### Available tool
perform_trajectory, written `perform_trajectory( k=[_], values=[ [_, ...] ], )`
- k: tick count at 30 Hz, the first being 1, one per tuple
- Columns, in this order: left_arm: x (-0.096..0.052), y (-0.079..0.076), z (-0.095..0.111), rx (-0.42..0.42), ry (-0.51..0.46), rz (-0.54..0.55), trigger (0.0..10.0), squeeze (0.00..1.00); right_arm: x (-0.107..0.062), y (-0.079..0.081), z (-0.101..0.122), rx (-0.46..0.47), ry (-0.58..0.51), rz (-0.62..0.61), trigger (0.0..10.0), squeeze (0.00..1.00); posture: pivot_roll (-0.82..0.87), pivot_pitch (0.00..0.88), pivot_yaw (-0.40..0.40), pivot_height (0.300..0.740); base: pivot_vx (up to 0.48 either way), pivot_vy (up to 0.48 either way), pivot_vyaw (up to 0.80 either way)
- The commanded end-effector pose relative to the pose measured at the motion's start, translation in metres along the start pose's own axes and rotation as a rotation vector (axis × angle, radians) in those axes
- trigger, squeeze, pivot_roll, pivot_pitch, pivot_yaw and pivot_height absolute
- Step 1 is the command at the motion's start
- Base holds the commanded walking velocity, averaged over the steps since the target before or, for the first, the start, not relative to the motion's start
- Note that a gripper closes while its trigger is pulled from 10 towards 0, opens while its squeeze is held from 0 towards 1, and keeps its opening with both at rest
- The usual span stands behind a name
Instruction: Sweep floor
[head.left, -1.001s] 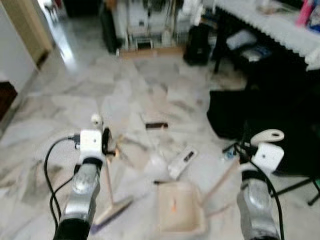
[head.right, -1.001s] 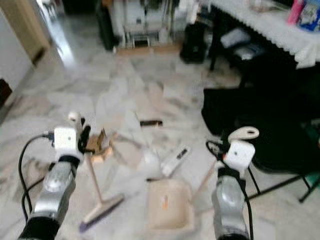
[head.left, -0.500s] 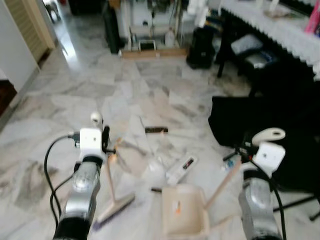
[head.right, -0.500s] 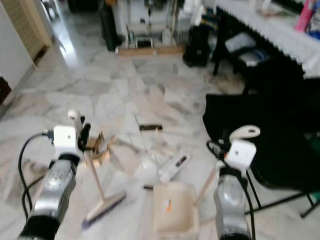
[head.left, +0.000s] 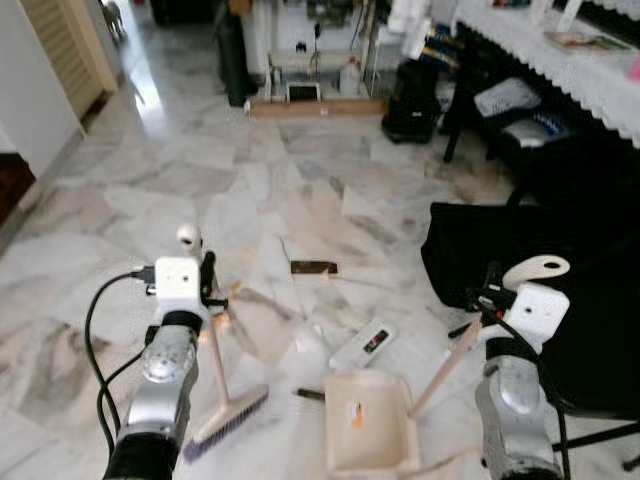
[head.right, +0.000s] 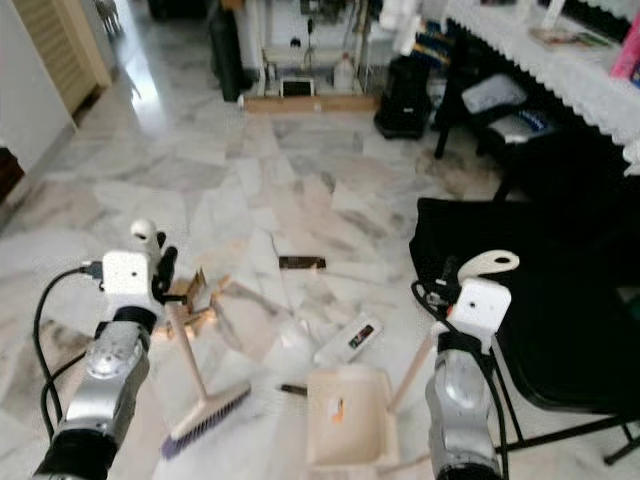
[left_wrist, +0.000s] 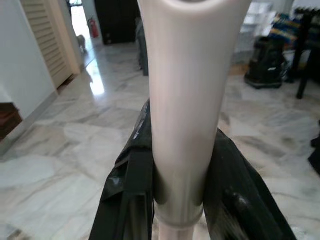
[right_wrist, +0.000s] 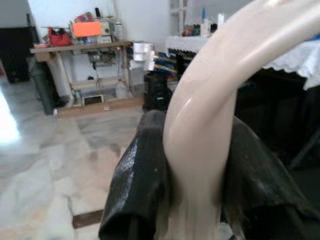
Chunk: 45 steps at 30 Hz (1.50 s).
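My left gripper (head.left: 208, 290) is shut on the pale handle of a broom (head.left: 215, 360), and its purple-bristled head (head.left: 228, 425) rests on the marble floor. In the left wrist view the black fingers (left_wrist: 135, 190) clamp the broom handle (left_wrist: 182, 100). My right gripper (head.left: 490, 300) is shut on the slanting handle of a cream dustpan (head.left: 372, 420), which sits on the floor between the arms. The right wrist view has the fingers (right_wrist: 135, 185) around the curved dustpan handle (right_wrist: 205, 130). Litter lies ahead: a brown strip (head.left: 313, 267), a white wrapper (head.left: 364, 343), a small dark stick (head.left: 310, 394) and cardboard scraps (head.right: 200, 290).
A black chair draped in dark cloth (head.left: 520, 260) stands close on the right. Behind it is a table with a lace cloth (head.left: 560, 60). A black bag (head.left: 413, 90) and shelving stand at the far end. A louvred door (head.left: 65, 50) and wall are on the left.
The whole picture has shifted slightly and grown sharper, so the camera moved. Both grippers keep their hold, with the broom and dustpan in much the same place before me.
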<state>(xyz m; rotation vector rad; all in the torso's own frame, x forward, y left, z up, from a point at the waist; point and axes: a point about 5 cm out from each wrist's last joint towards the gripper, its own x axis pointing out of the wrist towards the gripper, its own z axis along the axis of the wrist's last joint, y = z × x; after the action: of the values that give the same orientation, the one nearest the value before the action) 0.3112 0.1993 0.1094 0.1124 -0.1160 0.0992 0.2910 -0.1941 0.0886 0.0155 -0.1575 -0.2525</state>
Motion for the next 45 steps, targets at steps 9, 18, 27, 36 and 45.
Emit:
perform_trajectory(
  k=[9, 18, 27, 36, 45],
  values=[
    [0.0042, -0.0052, 0.0099, 0.009, -0.044, -0.016, 10.0, 0.0, 0.0048, -0.0047, 0.0106, 0.014, -0.049, -0.019, 10.0, 0.0, -0.06, 0.04, 0.01, 0.74, 0.273, 0.0, 0.0],
    [0.0045, -0.0066, 0.0102, 0.009, -0.045, -0.019, 10.0, 0.0, 0.005, -0.0054, 0.0105, 0.014, -0.049, -0.021, 10.0, 0.0, -0.06, 0.041, 0.011, 0.74, 0.271, 0.0, 0.0],
    [0.0043, -0.0058, 0.0103, 0.008, -0.045, -0.017, 10.0, 0.0, 0.0047, -0.0053, 0.0101, 0.015, -0.047, -0.022, 10.0, 0.0, -0.06, 0.042, 0.01, 0.74, 0.274, 0.0, 0.0],
    [0.0046, -0.0059, 0.0106, 0.006, -0.047, -0.019, 10.0, 0.0, 0.0048, -0.0048, 0.0103, 0.014, -0.049, -0.021, 10.0, 0.0, -0.06, 0.043, 0.011, 0.74, 0.242, 0.0, 0.0],
    [0.0038, -0.0087, 0.0111, -0.003, -0.057, -0.024, 10.0, 0.0, 0.0044, -0.0049, 0.0096, 0.016, -0.046, -0.019, 10.0, 0.0, -0.06, 0.042, 0.009, 0.74, 0.0, 0.0, 0.0]
  ],
)
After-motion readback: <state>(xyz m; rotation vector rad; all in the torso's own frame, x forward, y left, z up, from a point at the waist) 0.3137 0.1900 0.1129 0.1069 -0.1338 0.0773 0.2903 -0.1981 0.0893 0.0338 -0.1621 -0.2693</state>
